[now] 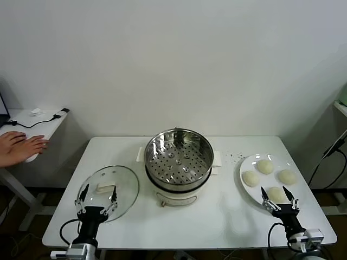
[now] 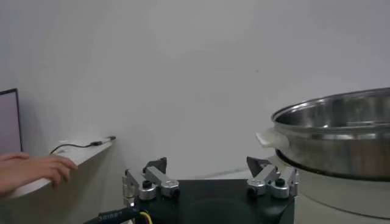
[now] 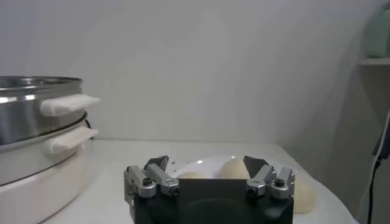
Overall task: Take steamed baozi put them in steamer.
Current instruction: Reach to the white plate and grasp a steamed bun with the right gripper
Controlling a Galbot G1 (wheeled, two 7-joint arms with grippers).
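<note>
Several pale baozi lie on a white plate [image 1: 245,163] at the table's right: one at the back [image 1: 265,167], one on the left [image 1: 250,178], one on the right [image 1: 287,176] and one nearest me [image 1: 275,194]. My right gripper [image 1: 275,192] is open, its fingertips on either side of the nearest bun; I cannot tell if they touch it. In the right wrist view this gripper [image 3: 206,165] is open, with buns [image 3: 231,169] beyond it. The steel steamer [image 1: 179,157] stands at the table's middle, its perforated tray bare. My left gripper [image 1: 97,195] is open and empty over the glass lid.
The round glass lid [image 1: 122,181] with a white handle lies flat at the table's front left. A person's hand [image 1: 21,146] rests on a side table at far left, with a cable. The steamer's wall [image 2: 341,134] shows close beside the left gripper [image 2: 207,165].
</note>
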